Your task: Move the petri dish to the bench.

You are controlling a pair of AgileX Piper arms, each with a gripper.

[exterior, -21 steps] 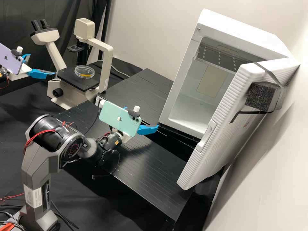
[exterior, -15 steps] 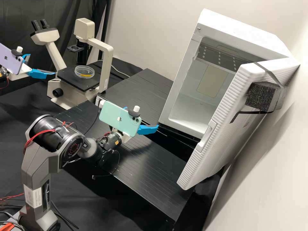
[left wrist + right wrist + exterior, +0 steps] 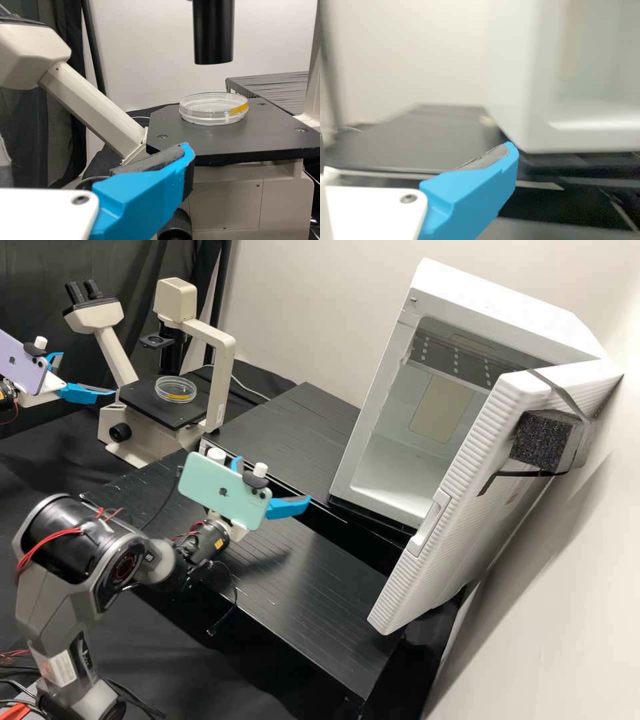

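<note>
Dish [image 3: 176, 390]: clear and round, with a yellow mark [image 3: 240, 108] on its side; it lies flat on the black stage [image 3: 190, 415] of the microscope [image 3: 218, 373]; unmoved from the earlier frames.
Left tool [image 3: 89, 373]: open, beside the stage and apart from the dish; it has kept its place, with a purple phone [image 3: 19, 363] mounted behind it.
Right tool [image 3: 275, 478]: open, above the black counter [image 3: 300, 573]; with its green phone [image 3: 223, 492], it has drawn back from the cabinet [image 3: 493, 300] toward the high view's left; its arm [image 3: 67, 540] has swung back too.
Cabinet: white, its ribbed door [image 3: 453, 527] standing open as before; a dark foam block [image 3: 540, 440] is strapped to the door.
</note>
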